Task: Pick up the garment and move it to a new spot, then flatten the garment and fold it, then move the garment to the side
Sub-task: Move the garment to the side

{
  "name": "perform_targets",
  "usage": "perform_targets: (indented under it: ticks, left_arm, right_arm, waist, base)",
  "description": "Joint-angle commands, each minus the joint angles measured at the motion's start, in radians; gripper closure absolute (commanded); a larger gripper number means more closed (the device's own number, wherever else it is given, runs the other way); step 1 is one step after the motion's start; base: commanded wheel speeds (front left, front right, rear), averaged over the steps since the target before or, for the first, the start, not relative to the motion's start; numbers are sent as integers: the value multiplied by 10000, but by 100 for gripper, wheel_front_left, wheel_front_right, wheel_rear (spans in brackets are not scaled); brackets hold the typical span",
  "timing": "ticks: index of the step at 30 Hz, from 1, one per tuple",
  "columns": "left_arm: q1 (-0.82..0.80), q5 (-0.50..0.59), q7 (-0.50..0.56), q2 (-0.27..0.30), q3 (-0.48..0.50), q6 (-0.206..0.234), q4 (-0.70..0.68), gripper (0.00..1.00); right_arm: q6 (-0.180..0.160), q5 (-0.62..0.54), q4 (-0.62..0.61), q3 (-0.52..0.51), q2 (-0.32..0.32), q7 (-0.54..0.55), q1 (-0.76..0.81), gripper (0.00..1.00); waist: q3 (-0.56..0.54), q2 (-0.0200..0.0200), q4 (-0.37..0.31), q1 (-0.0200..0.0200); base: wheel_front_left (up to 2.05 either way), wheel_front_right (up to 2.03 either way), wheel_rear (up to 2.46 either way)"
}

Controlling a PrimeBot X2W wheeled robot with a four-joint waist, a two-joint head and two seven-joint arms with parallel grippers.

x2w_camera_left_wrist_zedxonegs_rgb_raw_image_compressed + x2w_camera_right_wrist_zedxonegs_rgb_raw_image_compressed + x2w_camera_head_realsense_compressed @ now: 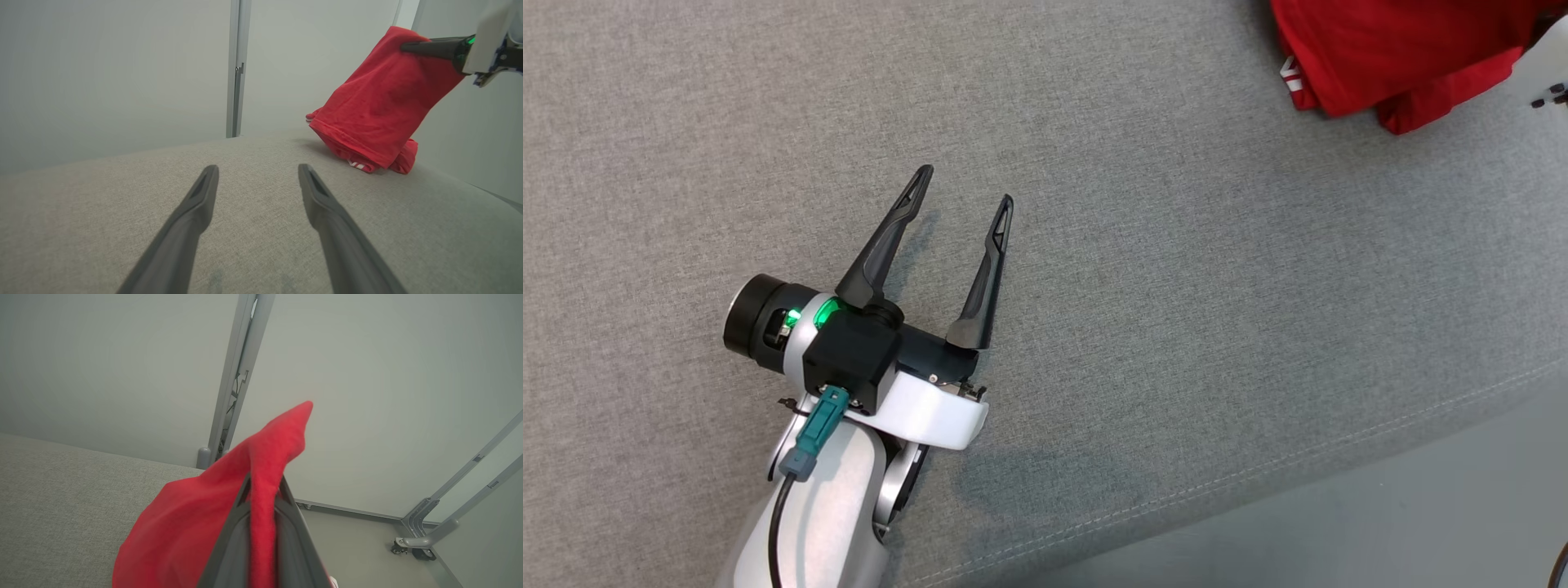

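L gripper (966, 184): released, jaws spread wide, nothing btwn them. Hangs low over bare grey cushion (1176, 286), fingers pointing up & slightly right in head view. Tips don't touch the fabric.
R gripper (264, 479): clenched on garment (380, 102); a ridge of red cloth is pinched btwn the two dark fingers, w/ a peak of cloth poking out past the tips.
garment: red, white marking near the hem. Top part held up off the cushion by R gripper, bottom part bunched & resting on the cushion near its far right edge in left wrist view. Well apart from L gripper.
cut off: head view crops garment at top right corner; R arm there is just a pale sliver (1543, 65) at the frame edge. Right wrist view crops the cloth at the bottom.
hidden: R fingertips partly wrapped in cloth; in left wrist view one dark finger lies across the outside of the cloth, tip in view.
hard to make out: garment type; white marking too small to read.
backdrop: plain pale wall, grey metal post (237, 69), wheeled frame foot (416, 543) on the floor.
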Motion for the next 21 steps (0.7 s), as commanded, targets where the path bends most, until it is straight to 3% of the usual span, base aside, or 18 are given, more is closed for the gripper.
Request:
perform_targets:
  ticks: [1,5,6,7,8,14,21]
  left_arm:
    - [-296,60,-46,35,239,-60,-295,0]
    - [-355,97,-46,39,231,-90,-282,0]
    - [-380,107,-46,39,226,-93,-281,0]
    - [-404,115,-46,39,222,-95,-282,0]
    - [-427,122,-46,38,219,-97,-285,0]
    - [-494,95,-46,35,232,-70,-270,0]
    - [-349,-85,-46,30,365,39,-256,0]
  right_arm:
    - [12,-53,63,74,-215,-132,-52,100]
    - [12,-57,843,212,-289,-132,-288,100]
    - [12,-97,1006,186,-305,-132,-360,86]
    - [12,-158,1154,116,-320,-132,-432,59]
    - [12,-282,1256,-6,-347,-132,-510,0]
    - [12,-1488,1069,-920,-122,-132,-519,0]
    - [12,-2639,51,-1710,847,-132,282,0]
  waist:
    - [48,0,27,0]
    - [156,0,85,0]
    - [182,0,100,0]
    - [207,0,112,0]
    - [231,0,124,0]
    - [217,0,162,0]
    - [-96,0,184,0]
  base:
    - [0,0,0]
    - [0,0,0]
    - [0,0,0]
    - [0,0,0]
    - [0,0,0]
    - [0,0,0]
    - [0,0,0]
